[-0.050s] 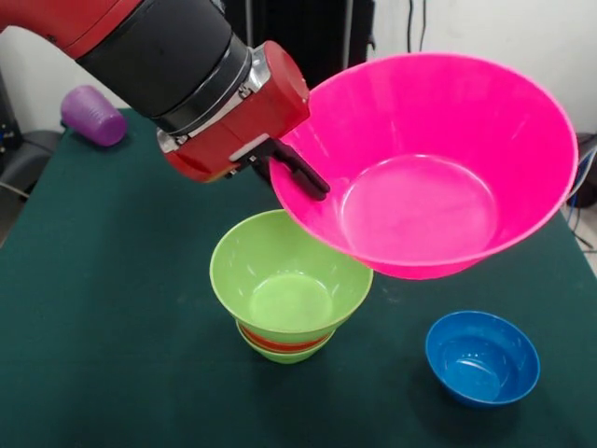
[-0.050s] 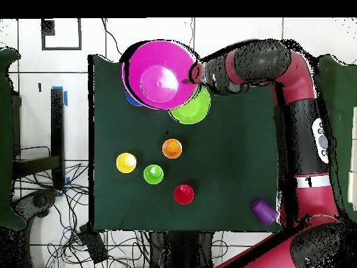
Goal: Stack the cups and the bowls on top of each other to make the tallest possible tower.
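Observation:
My gripper [image 1: 300, 174] [image 2: 191, 74] is shut on the left rim of the huge pink bowl [image 1: 429, 168] [image 2: 159, 73] and holds it tilted in the air. Below and to its left stands the tower [image 1: 290, 285] [image 2: 196, 110]: a large lime green bowl sits on a red-orange bowl and a smaller green one. The blue bowl [image 1: 482, 357] [image 2: 130, 98] sits alone on the table, mostly hidden under the pink bowl in the overhead view. The orange cup [image 2: 171, 148], yellow cup [image 2: 126, 162], light green cup [image 2: 153, 174] and red cup [image 2: 183, 194] stand apart. The purple cup [image 1: 93, 115] [image 2: 263, 211] lies on its side.
The dark green table [image 1: 112, 308] [image 2: 230, 174] carries everything. The purple cup lies near a table corner. Cables and floor tiles surround the table in the overhead view.

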`<action>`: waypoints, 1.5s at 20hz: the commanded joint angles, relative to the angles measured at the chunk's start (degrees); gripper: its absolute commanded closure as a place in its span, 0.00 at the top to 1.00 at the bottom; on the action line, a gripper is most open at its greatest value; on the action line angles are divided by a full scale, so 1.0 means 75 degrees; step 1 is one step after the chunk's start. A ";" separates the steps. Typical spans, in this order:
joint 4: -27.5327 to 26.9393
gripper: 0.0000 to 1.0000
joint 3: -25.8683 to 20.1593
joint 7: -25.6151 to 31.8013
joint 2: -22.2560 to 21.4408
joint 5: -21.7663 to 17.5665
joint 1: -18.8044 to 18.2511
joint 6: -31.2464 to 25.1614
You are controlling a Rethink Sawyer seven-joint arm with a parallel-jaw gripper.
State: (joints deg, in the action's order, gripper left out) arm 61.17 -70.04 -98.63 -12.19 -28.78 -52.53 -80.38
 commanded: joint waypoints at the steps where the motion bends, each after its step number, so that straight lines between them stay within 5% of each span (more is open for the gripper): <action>1: -0.0744 0.00 0.0787 0.2654 0.0133 -0.0119 0.0356 -0.0882; 13: -0.1027 0.00 0.0792 0.2975 0.0120 -0.0016 0.0365 -0.1293; 30: -0.3412 0.00 0.0705 0.4483 0.0636 -0.0857 0.1144 -0.2358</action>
State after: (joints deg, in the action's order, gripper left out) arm 44.46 -69.99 -89.85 -8.37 -30.13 -48.15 -91.30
